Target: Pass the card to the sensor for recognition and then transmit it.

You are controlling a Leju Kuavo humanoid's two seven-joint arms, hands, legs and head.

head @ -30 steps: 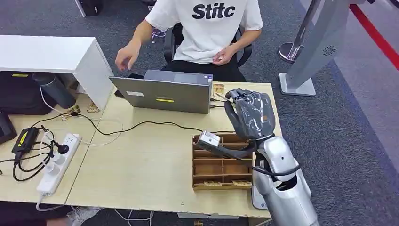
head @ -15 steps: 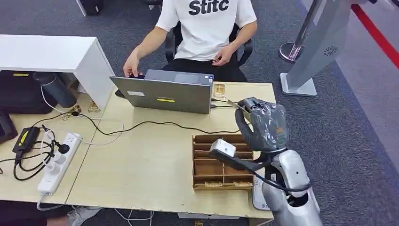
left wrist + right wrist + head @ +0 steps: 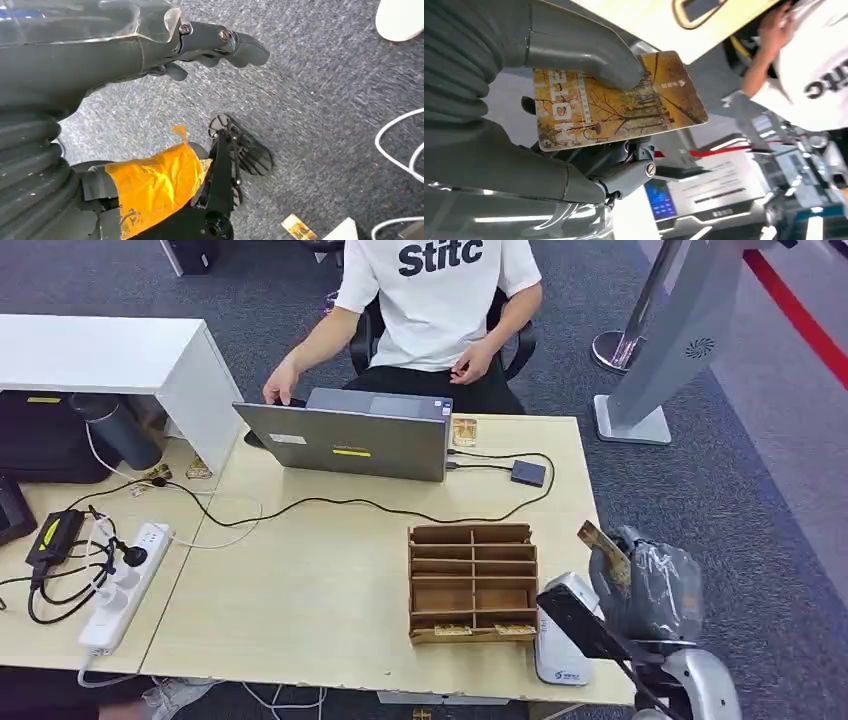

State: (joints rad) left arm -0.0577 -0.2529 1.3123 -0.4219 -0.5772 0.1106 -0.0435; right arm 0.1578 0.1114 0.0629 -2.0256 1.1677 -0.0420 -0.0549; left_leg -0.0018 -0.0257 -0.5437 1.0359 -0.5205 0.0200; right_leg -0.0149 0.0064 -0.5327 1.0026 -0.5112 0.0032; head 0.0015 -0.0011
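Note:
My right hand (image 3: 650, 585) pinches a yellow-brown picture card (image 3: 603, 540) beyond the table's right edge, near the front corner. In the right wrist view the thumb presses on the card (image 3: 614, 100), with the other fingers behind it. The small black sensor (image 3: 528, 473) lies uncovered at the far right of the table, wired to the laptop (image 3: 350, 440). The card is well short of it, nearer to me. My left hand (image 3: 125, 45) hangs over grey carpet with nothing in it.
A wooden slotted organiser (image 3: 472, 580) stands near the front right of the table, with a white device (image 3: 560, 655) beside it at the edge. A person in a white T-shirt (image 3: 440, 290) sits behind the laptop, one hand at its left corner. A power strip (image 3: 125, 585) and cables lie at left.
My right hand has drawn back with the card from above the sensor to the near right, past the table edge. The sensor has come into sight. The person's hand has dropped to the laptop.

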